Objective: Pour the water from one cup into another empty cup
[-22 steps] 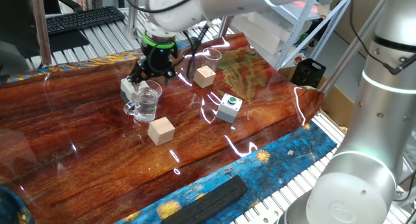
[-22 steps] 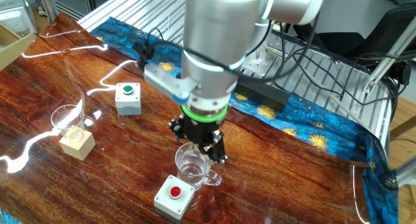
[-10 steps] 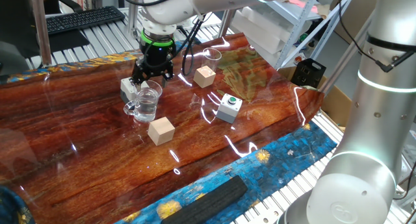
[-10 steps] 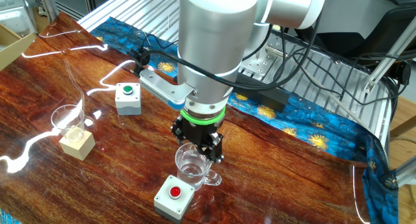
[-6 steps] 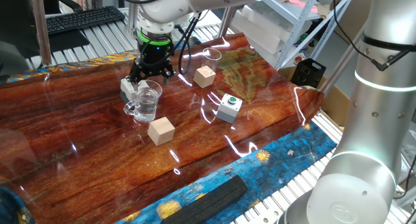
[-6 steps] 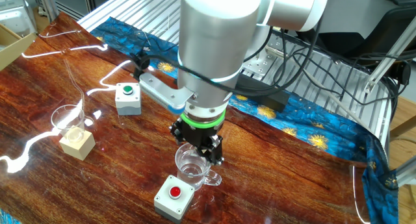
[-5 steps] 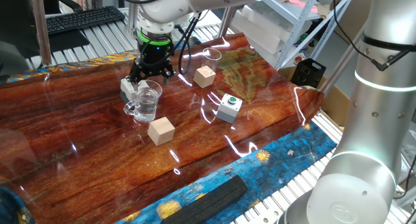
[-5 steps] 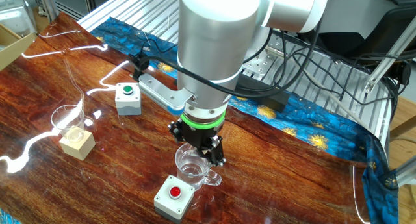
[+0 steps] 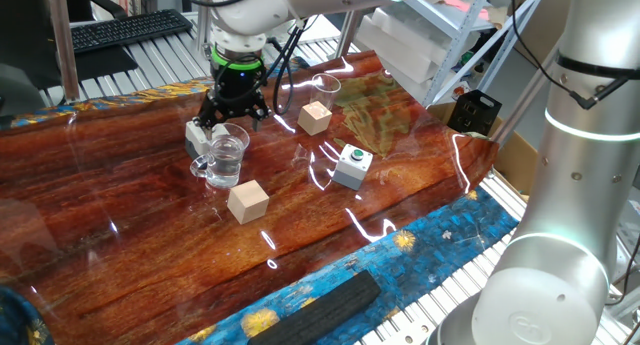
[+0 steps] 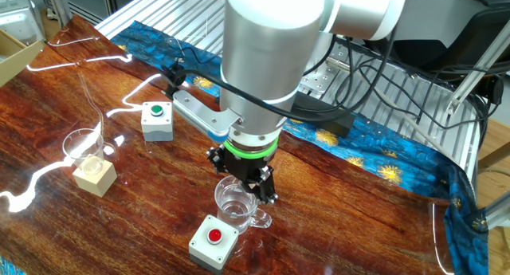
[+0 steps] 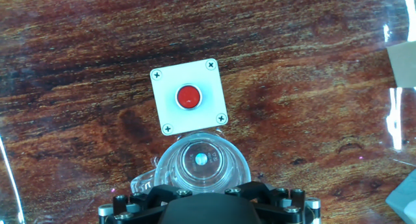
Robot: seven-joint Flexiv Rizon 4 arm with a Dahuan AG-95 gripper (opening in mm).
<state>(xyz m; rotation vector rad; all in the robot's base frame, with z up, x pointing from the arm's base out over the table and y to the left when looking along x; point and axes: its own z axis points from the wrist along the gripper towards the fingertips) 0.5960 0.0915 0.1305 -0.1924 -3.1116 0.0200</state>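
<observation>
Your clear glass mug with the side handle point(image 10: 238, 205) stands upright on the glossy red-brown wooden table point(image 10: 119, 203), a little clear water point(image 11: 203, 160) in its bottom, touching or just beside the white box with the red button point(image 11: 188, 97). Right above the mug hangs the black two-finger gripper point(image 10: 242, 179) (its fingers are spread wide open). Well apart, the smaller handleless clear cup point(image 10: 83, 147) sits against a pale wooden cube point(image 10: 95, 176). A second white box with a green button point(image 10: 157, 120) lies between them, nearer the table edge.
</observation>
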